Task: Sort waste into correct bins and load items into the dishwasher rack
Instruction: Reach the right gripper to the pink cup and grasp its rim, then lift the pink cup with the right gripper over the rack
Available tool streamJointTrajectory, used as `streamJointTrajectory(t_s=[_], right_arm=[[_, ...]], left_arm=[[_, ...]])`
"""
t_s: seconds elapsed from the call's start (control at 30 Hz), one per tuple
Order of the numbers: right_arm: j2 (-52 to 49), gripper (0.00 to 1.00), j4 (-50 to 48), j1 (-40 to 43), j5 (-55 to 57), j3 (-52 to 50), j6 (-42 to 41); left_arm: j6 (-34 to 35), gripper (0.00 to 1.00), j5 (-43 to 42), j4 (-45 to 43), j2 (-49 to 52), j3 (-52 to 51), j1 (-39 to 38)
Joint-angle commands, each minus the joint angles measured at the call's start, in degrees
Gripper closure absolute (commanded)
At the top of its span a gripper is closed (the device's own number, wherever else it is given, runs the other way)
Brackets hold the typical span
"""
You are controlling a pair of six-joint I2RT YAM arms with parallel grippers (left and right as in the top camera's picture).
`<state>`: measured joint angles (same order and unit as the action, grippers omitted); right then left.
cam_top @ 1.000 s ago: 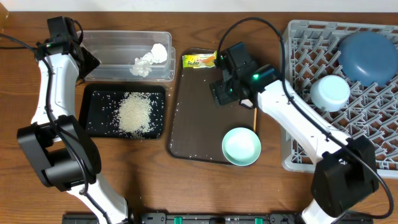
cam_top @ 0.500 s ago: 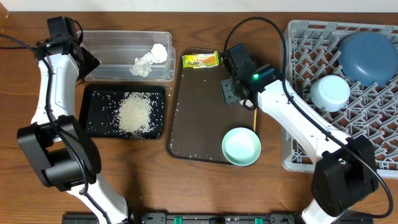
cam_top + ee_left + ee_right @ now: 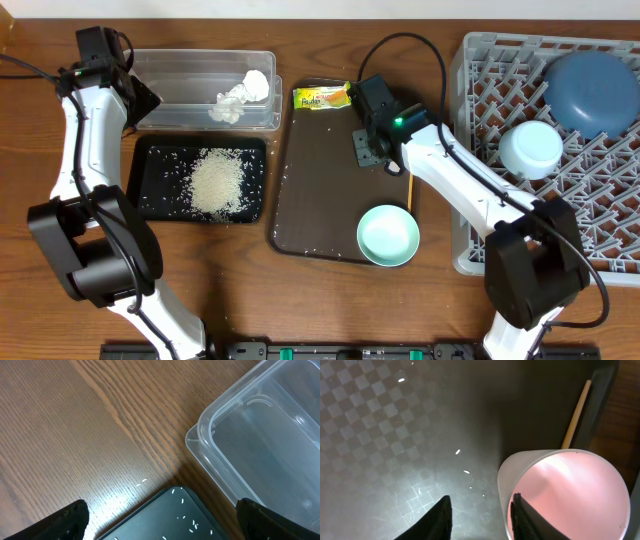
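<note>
Wooden tabletop is filling the overhead view, with a grey rack (image 3: 600, 200) taking up its right edge. A dark blue bowl (image 3: 595, 90) and one pale bowl (image 3: 530, 148) are already sitting in the rack. Toward the far left corner, a clear tub (image 3: 180, 75) is holding the tissue (image 3: 240, 97). Just in front of it a black tray (image 3: 150, 205) is holding the rice (image 3: 217, 182), so that waste looks sorted. A brown tray (image 3: 320, 190) is lying mid-table. The wrapper (image 3: 320, 97) is resting at its far edge, not yet binned, and a third bowl (image 3: 388, 235) is sitting at its near right corner, beside the stick (image 3: 410, 190).

The right gripper (image 3: 368, 150) is hovering low over the brown tray's far right part. Its wrist view is showing the fingers (image 3: 442, 517) spread apart, one outside and one over the rim of the pink cup (image 3: 570, 495). They are apparently lining up to pinch the wall, though whether they are touching it cannot be told. The left gripper (image 3: 162, 525) is hanging released, gripping nothing, over the gap between tub and black tray at far left, apparently parked clear of the work.
</note>
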<state>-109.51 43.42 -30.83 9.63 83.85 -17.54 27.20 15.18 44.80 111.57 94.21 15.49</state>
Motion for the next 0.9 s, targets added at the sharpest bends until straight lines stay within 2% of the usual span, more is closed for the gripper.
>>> streamJointTrajectory(t_s=[0.0,0.27,0.43,0.63,0.87], right_arm=[[-0.1,0.65,-0.2,0.8,1.0,0.1,-0.5],[-1.1,0.63,-0.4,1.0,4.6,0.0,-0.5],[-1.8,0.64,-0.4,1.2,3.0,0.0,-0.5],[-1.8,0.75,0.1,1.2,2.0,0.0,-0.9],[-2.2,0.77,0.2,1.2,2.4,0.0,-0.9]], left_arm=[[0.5,0.04,0.3,0.2,0.5,0.0,0.1],[0.5,0.04,0.3,0.2,0.5,0.0,0.1],[0.5,0.04,0.3,0.2,0.5,0.0,0.1],[0.5,0.04,0.3,0.2,0.5,0.0,0.1],[0.6,0.04,0.3,0.2,0.5,0.0,0.1]])
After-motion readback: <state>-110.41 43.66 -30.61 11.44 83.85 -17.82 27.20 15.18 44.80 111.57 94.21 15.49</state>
